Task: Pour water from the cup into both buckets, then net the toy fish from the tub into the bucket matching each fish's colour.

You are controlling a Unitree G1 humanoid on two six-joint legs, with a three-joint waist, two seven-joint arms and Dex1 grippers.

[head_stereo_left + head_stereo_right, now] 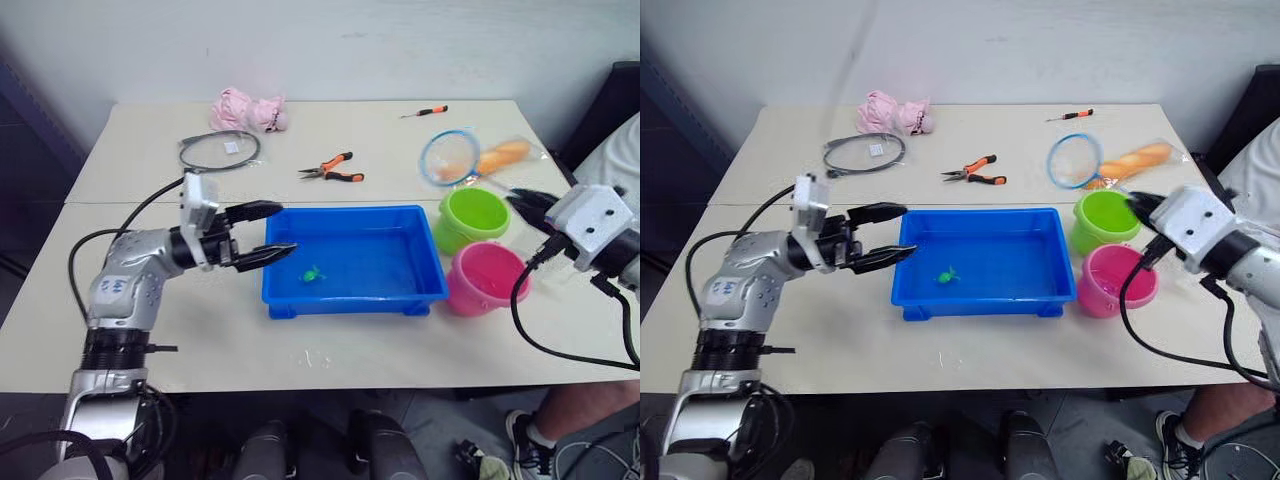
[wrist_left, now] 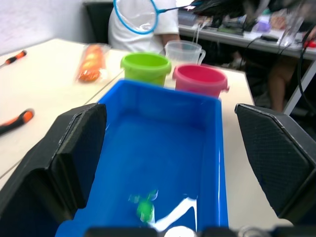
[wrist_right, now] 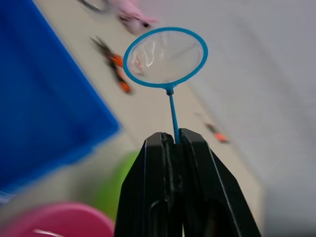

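The blue tub (image 1: 345, 300) sits mid-table with water and one green toy fish (image 1: 313, 272) in it. My left gripper (image 1: 288, 228) is open at the tub's left rim, above it. Right of the tub stand the lime green bucket (image 1: 472, 215) and, nearer me, the pink bucket (image 1: 487, 275). My right gripper (image 1: 517, 198) hovers by the green bucket, shut on the thin handle of the net (image 1: 450, 157), whose blue hoop hangs over the table behind that bucket. The clear cup (image 2: 183, 51) stands just beyond the two buckets in the left wrist view.
Orange-handled pliers (image 1: 335, 168), a small screwdriver (image 1: 425, 111), a coiled cable (image 1: 220, 150) and a pink soft toy (image 1: 248, 110) lie at the back of the table. A bagged orange loaf (image 1: 503, 154) lies beside the net. A person (image 1: 620, 160) sits at the right edge.
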